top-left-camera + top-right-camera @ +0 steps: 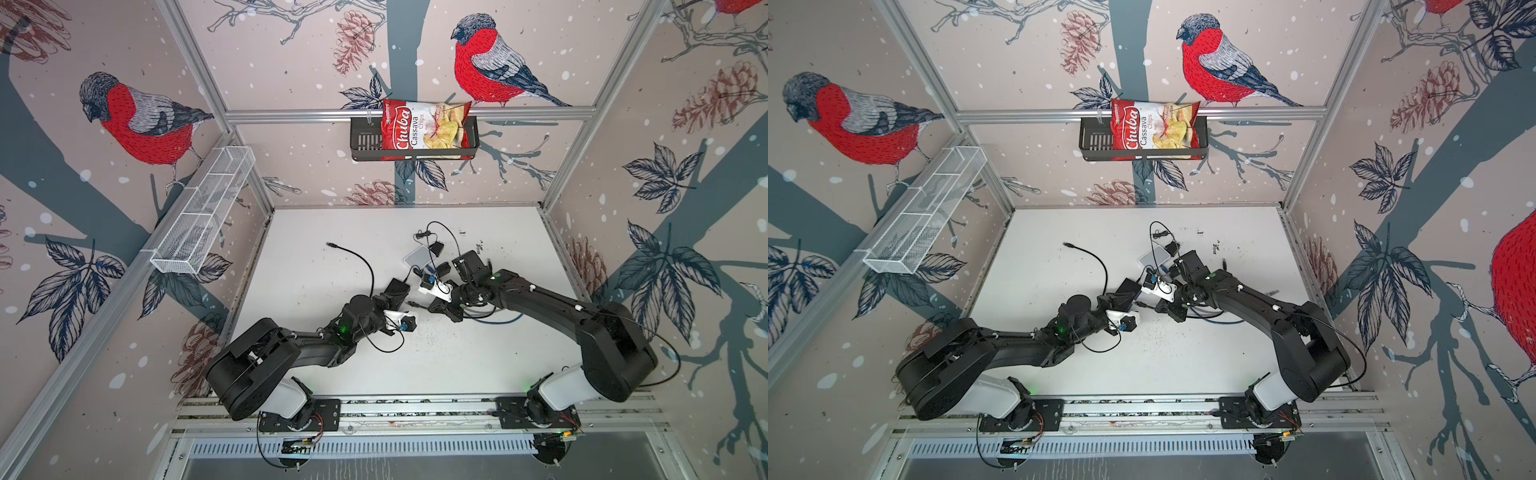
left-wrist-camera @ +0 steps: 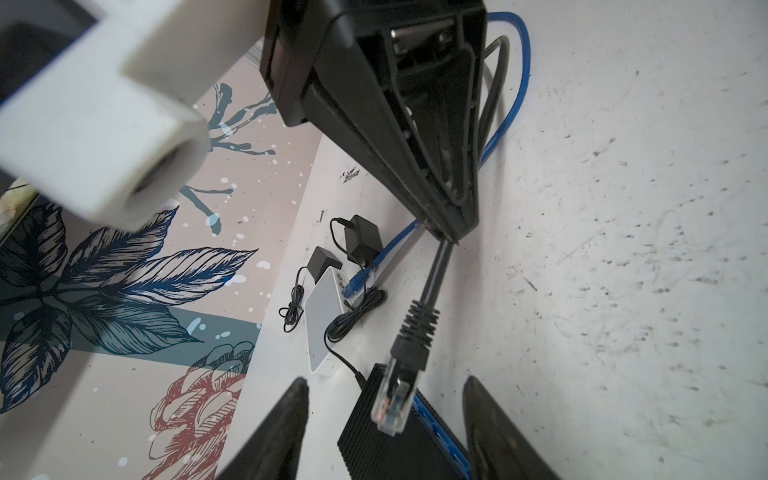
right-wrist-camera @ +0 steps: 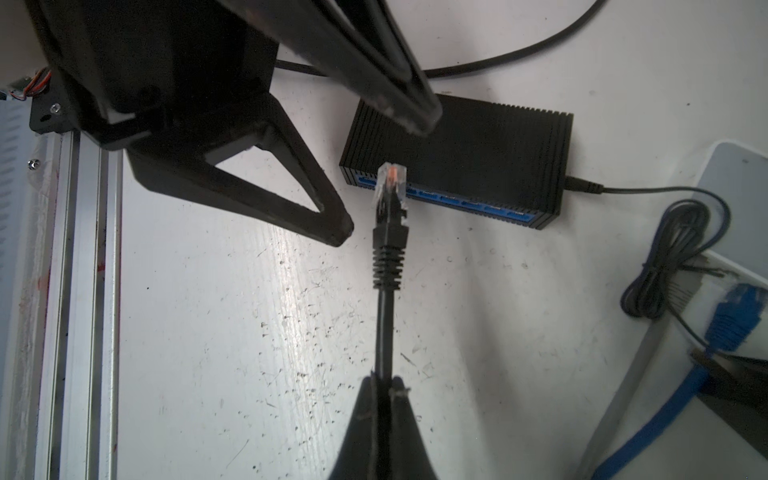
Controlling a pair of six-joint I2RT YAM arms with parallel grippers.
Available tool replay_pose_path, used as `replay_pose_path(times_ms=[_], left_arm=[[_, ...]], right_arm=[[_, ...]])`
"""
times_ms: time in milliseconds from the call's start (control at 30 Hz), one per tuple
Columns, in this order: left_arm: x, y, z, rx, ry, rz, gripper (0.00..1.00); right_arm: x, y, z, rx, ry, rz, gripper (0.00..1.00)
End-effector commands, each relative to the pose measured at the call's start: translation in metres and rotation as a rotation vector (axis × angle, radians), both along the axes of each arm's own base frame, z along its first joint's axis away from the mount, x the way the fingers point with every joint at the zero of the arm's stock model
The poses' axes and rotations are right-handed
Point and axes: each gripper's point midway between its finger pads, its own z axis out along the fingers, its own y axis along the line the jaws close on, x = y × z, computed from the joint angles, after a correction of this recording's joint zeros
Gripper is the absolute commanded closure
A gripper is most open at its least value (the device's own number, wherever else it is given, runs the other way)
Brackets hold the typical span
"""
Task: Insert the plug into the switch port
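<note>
The plug [image 3: 390, 183] is a clear connector on a black cable [image 3: 384, 324]. My right gripper [image 3: 384, 384] is shut on that cable a short way behind the plug's ribbed boot and holds it off the table. The plug tip points at the blue port face of the black ribbed switch [image 3: 478, 141], near its left end, without touching it. My left gripper [image 2: 388, 419] is open, one finger on each side of the plug [image 2: 392, 399], neither touching it. In a top view the plug [image 1: 411, 304] hangs between both arms beside the switch [image 1: 397, 289].
A white box [image 1: 419, 255] with a blue cable plugged in lies behind the switch, with black power adapters [image 2: 361, 243] and coiled leads beside it. Another black cable's end [image 1: 331, 245] rests on the table at the left. A chips bag [image 1: 424, 129] sits in a wall basket.
</note>
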Motion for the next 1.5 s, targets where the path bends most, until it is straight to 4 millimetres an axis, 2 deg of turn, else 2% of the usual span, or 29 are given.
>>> replay_pose_path(times_ms=[0,333,667,967,1467], left_arm=[[0.000,-0.007,0.012,-0.033,-0.027,-0.041,0.44],[-0.001,-0.011,0.005,0.002,-0.005,-0.068,0.60],[0.002,-0.007,-0.010,0.076,0.016,-0.052,0.60],[0.002,-0.005,-0.014,0.086,0.023,-0.045,0.74],[0.007,-0.007,-0.014,0.091,0.026,-0.038,0.84]], right_arm=[[-0.005,0.002,0.004,0.017,0.014,0.019,0.97],[-0.007,0.002,0.005,0.020,0.015,0.026,0.97],[-0.006,0.002,0.007,0.024,0.008,0.031,0.97],[-0.006,0.002,0.007,0.024,0.010,0.032,0.98],[-0.010,0.001,0.007,0.025,0.019,0.042,0.97]])
